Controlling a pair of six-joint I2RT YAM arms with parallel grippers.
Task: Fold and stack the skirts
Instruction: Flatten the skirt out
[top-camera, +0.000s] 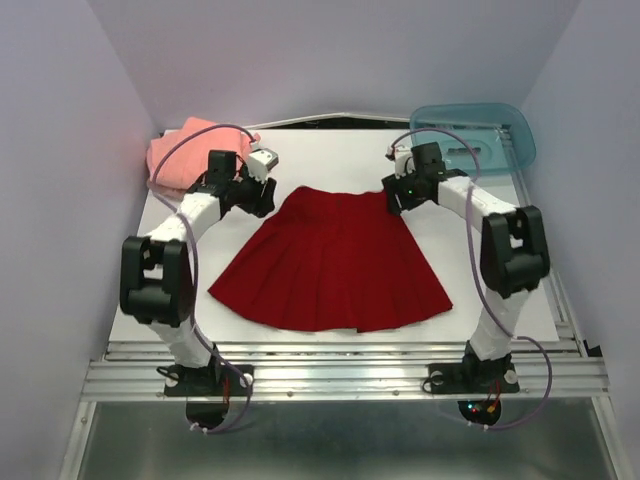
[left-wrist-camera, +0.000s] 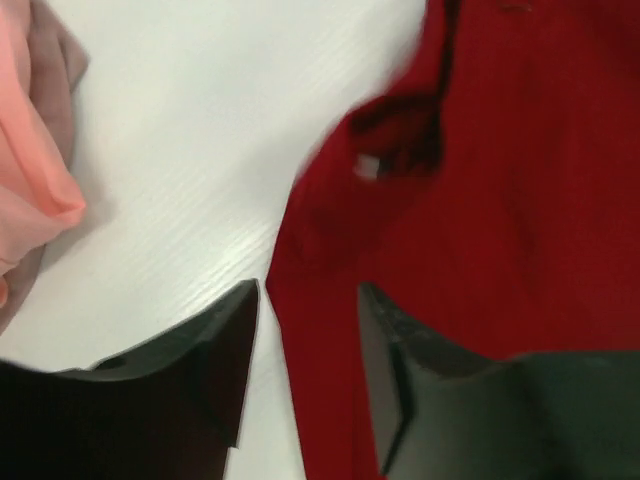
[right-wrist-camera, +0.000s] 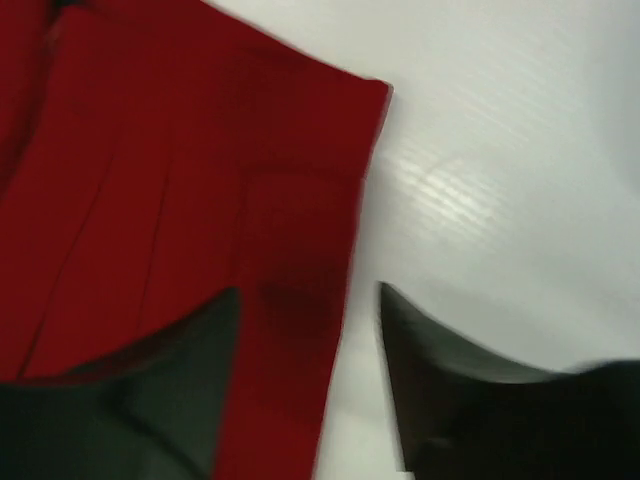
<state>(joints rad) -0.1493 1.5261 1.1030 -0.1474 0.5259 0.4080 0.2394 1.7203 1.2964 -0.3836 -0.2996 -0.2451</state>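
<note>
The deep red pleated skirt (top-camera: 330, 262) lies spread flat in a fan on the white table, waistband at the far side. The salmon-pink skirt (top-camera: 183, 152) lies rumpled at the far left. My left gripper (top-camera: 266, 198) is open over the waistband's left corner; in the left wrist view (left-wrist-camera: 308, 340) its jaws straddle the red edge (left-wrist-camera: 320, 330), with pink cloth (left-wrist-camera: 35, 170) at the left. My right gripper (top-camera: 392, 200) is open over the waistband's right corner; in the right wrist view (right-wrist-camera: 308, 345) its jaws straddle the red edge (right-wrist-camera: 290, 330).
A translucent teal plastic tray (top-camera: 490, 135) stands at the far right corner. The white table top (top-camera: 500, 310) ends at a metal rail along the near edge. Purple walls close in on the left, right and back.
</note>
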